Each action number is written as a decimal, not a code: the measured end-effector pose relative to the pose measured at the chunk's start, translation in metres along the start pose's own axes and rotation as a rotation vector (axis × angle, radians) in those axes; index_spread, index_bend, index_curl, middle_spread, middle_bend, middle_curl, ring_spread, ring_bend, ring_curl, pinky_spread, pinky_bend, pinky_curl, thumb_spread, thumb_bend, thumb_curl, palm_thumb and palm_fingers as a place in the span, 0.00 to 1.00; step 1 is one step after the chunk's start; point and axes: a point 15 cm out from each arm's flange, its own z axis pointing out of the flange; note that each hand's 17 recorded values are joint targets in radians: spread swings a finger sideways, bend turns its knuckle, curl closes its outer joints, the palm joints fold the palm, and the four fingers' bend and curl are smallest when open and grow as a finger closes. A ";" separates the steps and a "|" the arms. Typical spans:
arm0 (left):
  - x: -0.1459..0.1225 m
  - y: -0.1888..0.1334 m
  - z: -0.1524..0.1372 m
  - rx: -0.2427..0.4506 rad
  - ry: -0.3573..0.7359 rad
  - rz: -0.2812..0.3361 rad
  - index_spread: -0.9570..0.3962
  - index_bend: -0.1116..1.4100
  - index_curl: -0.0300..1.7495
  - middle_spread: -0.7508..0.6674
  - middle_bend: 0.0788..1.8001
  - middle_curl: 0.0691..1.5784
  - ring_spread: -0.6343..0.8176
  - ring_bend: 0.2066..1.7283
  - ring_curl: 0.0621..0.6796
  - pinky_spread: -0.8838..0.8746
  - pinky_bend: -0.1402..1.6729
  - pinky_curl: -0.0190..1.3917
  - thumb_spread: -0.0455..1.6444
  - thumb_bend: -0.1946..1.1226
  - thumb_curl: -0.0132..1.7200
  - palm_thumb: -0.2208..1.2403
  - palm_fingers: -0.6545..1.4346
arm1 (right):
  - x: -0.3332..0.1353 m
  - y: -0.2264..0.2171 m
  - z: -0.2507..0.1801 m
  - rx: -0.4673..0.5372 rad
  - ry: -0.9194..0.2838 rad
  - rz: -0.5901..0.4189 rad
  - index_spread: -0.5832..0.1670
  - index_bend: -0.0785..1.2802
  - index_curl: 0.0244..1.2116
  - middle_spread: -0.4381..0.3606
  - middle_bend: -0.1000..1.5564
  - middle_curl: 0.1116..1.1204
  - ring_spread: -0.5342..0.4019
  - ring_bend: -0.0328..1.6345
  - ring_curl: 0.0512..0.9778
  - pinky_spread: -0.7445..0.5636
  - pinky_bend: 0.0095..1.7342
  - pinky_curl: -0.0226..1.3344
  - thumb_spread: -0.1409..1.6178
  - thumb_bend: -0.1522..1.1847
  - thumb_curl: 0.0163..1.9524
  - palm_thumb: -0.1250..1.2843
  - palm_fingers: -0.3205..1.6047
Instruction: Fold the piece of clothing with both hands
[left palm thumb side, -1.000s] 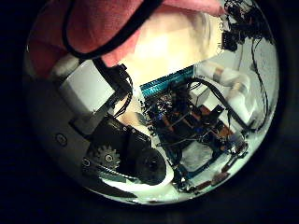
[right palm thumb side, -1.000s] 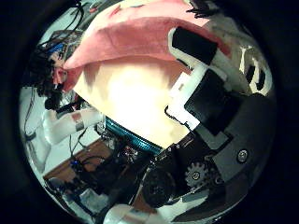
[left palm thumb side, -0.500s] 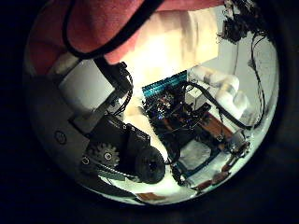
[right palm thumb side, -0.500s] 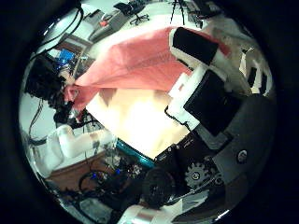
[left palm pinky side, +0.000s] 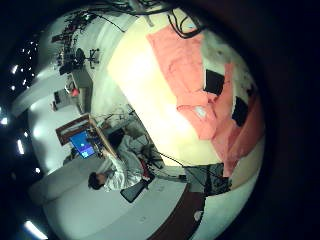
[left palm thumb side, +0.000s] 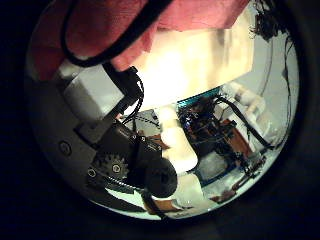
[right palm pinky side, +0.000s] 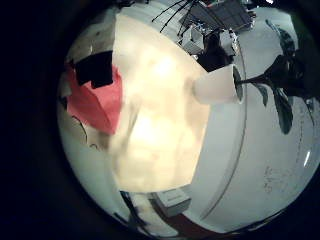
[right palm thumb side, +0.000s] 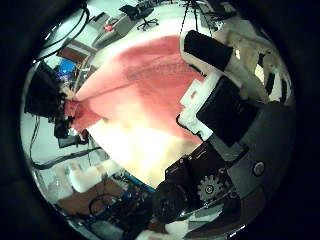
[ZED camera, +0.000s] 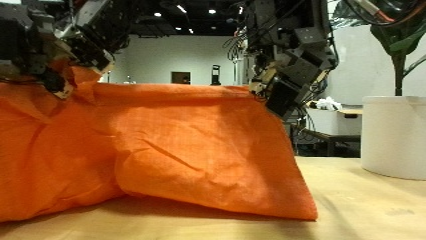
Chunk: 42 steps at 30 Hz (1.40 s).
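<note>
An orange piece of clothing (ZED camera: 200, 150) hangs as a wide sheet between my two hands, and its lower part rests bunched on the wooden table (ZED camera: 373, 205). My left hand (ZED camera: 60, 45) pinches one top corner and my right hand (ZED camera: 286, 60) pinches the other. The top edge runs taut between them. In the right thumb side palm view the cloth (right palm thumb side: 140, 85) spreads out beside the hand's own fingers (right palm thumb side: 225, 100). In the left thumb side palm view the cloth (left palm thumb side: 110, 25) lies close over the fingers (left palm thumb side: 110, 110). The cloth (left palm pinky side: 200, 80) also shows lying partly on the table.
A white pot (ZED camera: 396, 135) with a green plant (ZED camera: 400, 40) stands on the table beyond my right hand, and the pot (right palm pinky side: 215, 85) shows again in the right little finger side palm view. Desks and equipment fill the room behind.
Both thumb side views have shifted, so both hands have moved. The cloth now fills more of each view and covers more of the table below the right hand.
</note>
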 end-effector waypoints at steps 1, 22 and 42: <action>-0.002 -0.008 0.002 -0.002 -0.002 0.009 0.33 0.19 0.77 0.10 0.45 0.68 0.09 0.68 0.76 0.08 0.47 0.45 0.62 0.13 0.34 0.70 0.68 | -0.002 -0.011 0.006 0.000 -0.001 0.000 0.45 0.90 0.64 0.40 0.88 0.59 0.34 0.84 0.68 0.39 0.71 0.64 0.77 0.11 0.32 0.86 0.76; -0.041 -0.131 0.040 -0.040 0.031 0.010 0.35 0.19 0.75 0.11 0.44 0.66 0.09 0.63 0.76 0.10 0.47 0.48 0.63 0.13 0.30 0.65 0.61 | 0.022 -0.102 0.073 -0.016 0.003 0.053 0.42 0.76 0.61 0.40 0.82 0.53 0.33 0.82 0.66 0.36 0.68 0.65 0.84 0.09 0.28 0.66 0.70; -0.091 -0.019 0.028 -0.056 0.221 -0.104 0.66 0.18 0.47 0.45 0.13 0.48 0.26 0.56 0.74 0.25 0.54 0.53 0.63 0.13 0.21 0.44 0.31 | -0.011 0.001 0.057 -0.134 -0.004 -0.056 0.17 0.54 0.54 0.30 0.64 0.44 0.30 0.52 0.42 0.28 0.36 0.44 0.87 0.12 0.22 0.69 0.30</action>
